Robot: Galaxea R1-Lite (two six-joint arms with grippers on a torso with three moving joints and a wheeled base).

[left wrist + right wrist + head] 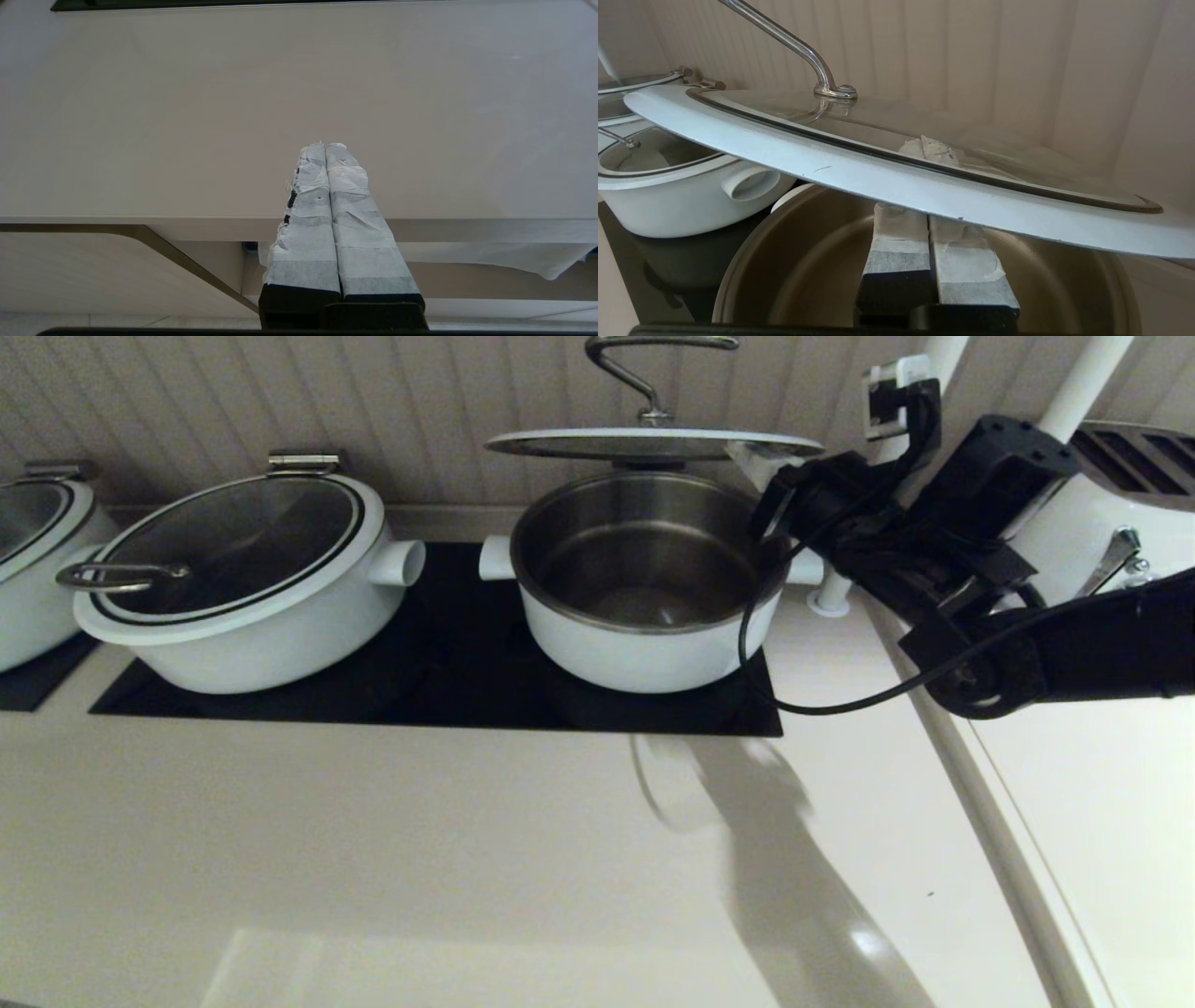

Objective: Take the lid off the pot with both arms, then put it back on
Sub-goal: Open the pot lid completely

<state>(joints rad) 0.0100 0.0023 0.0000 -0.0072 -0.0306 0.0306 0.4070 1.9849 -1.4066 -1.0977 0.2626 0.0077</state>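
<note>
Lift stage is under way: the lid (653,443) stands tilted up above the open pot (644,583), upper centre of the head view — replacement remains. The right tool (930,186), fingers pressed together, sits under the lid's rim, propping rather than gripping it. The left tool (325,151), clenched on nothing, hovers over bare tabletop (187,116). Count: three pots, three lids — two covered pots (247,583) at left.

The right arm (1074,653) is black and blocky, with a loose black cable (775,691) looping below and a small white block (896,378) up top; both grippers' fingers (345,210) are wrapped in frayed white tape.
</note>
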